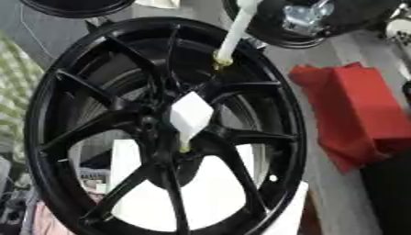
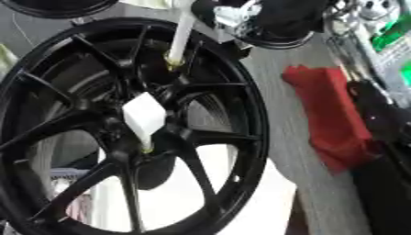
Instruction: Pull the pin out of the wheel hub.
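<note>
I see the black wheel hub [image 1: 160, 128] lying flat and filling most of my view, its spokes meeting at the dark centre. One white pin is in it, and a second is above it. One pin [image 1: 189, 120] sits at the centre of the hub, with a broad white head and a thin yellowish tip that goes down into the hub. The second pin [image 1: 233, 36] is long and thin; it stands above the centre, near the upper rim of the hub, and its yellowish lower end hangs in the air above the hub. Its upper end goes up to the top edge of the picture. Above the hub, to the upper right, I see a dark rounded shape with a silver metal part [image 1: 305, 16]; it may be my right hand, but I cannot tell, and I cannot tell how its fingers are set or if they hold the long pin. My left hand does not show in either view. To the right of the hub a red cloth [image 1: 353, 110] lies on the grey surface [image 2: 309, 151], well apart from the rim. Under the hub, through the lower spokes, some white shapes show
</note>
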Motion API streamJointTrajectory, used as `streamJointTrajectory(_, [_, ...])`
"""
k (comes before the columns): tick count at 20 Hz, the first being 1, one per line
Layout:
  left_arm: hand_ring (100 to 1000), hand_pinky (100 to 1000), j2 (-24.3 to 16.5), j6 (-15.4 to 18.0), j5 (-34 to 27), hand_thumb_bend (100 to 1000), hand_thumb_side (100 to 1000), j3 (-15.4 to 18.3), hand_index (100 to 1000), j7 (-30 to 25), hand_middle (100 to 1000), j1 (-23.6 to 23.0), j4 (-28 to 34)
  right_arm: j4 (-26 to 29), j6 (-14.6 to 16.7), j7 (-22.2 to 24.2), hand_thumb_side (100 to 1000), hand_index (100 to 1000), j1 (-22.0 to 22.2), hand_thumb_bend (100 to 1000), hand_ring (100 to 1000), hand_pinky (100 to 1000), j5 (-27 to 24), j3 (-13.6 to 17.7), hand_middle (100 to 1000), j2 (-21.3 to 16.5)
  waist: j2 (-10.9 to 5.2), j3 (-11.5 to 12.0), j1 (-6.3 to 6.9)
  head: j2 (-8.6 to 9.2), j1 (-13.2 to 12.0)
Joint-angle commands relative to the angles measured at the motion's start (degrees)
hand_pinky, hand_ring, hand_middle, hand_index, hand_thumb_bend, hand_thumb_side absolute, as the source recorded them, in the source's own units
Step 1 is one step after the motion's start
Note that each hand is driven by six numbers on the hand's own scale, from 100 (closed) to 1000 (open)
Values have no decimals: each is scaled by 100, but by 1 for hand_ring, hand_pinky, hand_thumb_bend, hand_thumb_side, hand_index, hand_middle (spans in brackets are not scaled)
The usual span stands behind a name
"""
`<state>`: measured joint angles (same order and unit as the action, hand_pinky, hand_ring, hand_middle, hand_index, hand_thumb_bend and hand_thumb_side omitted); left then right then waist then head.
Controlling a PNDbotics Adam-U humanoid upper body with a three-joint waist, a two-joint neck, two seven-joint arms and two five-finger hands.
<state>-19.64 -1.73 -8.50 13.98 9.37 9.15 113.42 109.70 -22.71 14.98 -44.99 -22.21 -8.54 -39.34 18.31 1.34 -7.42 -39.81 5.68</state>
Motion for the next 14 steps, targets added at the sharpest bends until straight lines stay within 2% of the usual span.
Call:
streamJointTrajectory(1, [653, 721, -86, 30, 18, 100, 779, 34, 673, -2, 545, 53, 117, 160, 52, -393, 157, 590, 66, 150, 796, 978, -546, 448, 385, -544, -168, -38, 69, 58, -52])
streamJointTrajectory(4, [652, 721, -85, 38, 22, 100, 778, 42, 673, 7, 544, 52, 117, 241, 174, -812, 149, 590, 347, 155, 795, 977, -993, 805, 386, -943, -165, -98, 107, 30, -123])
streamJointTrajectory(8, [652, 721, -75, 54, 28, 100, 775, 61, 673, 29, 544, 49, 117, 434, 452, -1388, 140, 592, 1063, 160, 796, 972, -1313, 1277, 388, -1489, -154, -175, 183, 12, -201])
streamJointTrajectory(11, [651, 721, -58, 74, 30, 100, 773, 79, 673, 50, 544, 57, 117, 482, 809, -1809, 125, 596, 1816, 176, 796, 968, -1289, 1648, 393, -1797, -137, -228, 253, 56, -248])
streamJointTrajectory(14, [651, 721, -30, 88, 35, 100, 772, 100, 673, 72, 544, 59, 117, 488, 1280, -2200, 120, 607, 2701, 191, 800, 963, -1013, 1975, 404, -1900, -114, -277, 319, 108, -306])
